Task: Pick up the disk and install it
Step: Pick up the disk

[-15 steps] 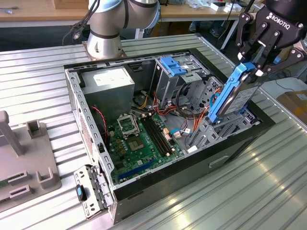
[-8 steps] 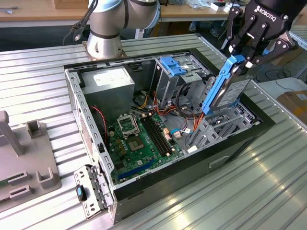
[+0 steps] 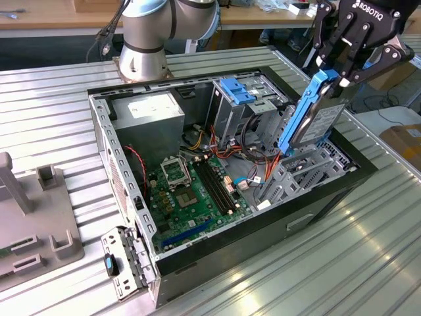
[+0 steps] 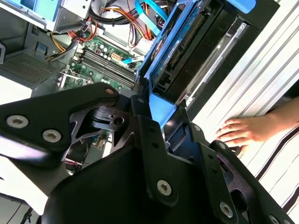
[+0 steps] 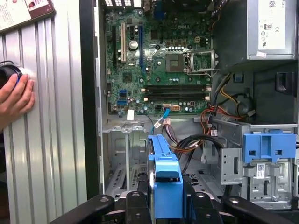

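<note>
At the exterior view's left, a grey fixture [image 3: 39, 224] sits on the ribbed worktop [image 3: 368, 257]. The open computer case [image 3: 309, 204] lies mid-scene, its motherboard [image 3: 194, 187] exposed. At the exterior view's right, the pincer [image 3: 337, 78] is clamped on the upper end of the disk [image 3: 316, 118], holding it tilted over the case's right-end bay.

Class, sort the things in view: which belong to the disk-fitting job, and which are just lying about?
Job: disk, held in the gripper; open computer case.
Lying about: grey moulded tray; metal bracket by the case corner; a person's hand.
</note>
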Motion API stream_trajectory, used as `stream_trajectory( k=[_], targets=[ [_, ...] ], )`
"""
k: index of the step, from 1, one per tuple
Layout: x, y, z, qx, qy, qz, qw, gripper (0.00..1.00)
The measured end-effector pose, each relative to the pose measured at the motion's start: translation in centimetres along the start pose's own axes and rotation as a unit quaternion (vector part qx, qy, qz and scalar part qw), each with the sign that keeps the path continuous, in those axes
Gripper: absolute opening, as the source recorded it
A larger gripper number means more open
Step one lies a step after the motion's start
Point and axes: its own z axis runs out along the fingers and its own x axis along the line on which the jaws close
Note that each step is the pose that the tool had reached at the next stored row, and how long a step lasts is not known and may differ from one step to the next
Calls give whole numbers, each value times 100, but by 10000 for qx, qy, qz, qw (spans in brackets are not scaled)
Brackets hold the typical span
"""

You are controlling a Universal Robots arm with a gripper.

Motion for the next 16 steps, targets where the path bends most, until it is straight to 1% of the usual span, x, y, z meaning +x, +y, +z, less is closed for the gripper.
stream_trajectory(
  k=[1, 5, 6, 7, 8, 9, 10, 11, 13, 16],
  targets=[
    [-1, -1, -34, 0, 1, 0, 10000, 37],
    [-2, -4, -106, 0, 2, 0, 10000, 37],
    [-2, -5, -138, 0, 3, 0, 10000, 37],
    [-2, -5, -157, 0, 4, 0, 10000, 37],
    [3, -6, -163, 0, 3, 0, 10000, 37],
    [22, -6, -163, 0, -3, 1, 10000, 37],
    [73, -9, -164, -1, -20, 1, 10000, 37],
    [113, -10, -164, -1, -28, 1, 10000, 37],
    [162, -11, -165, -1, -29, 2, 10000, 37],
    [211, -12, -147, -1, -30, 2, 10000, 37]
  ],
)
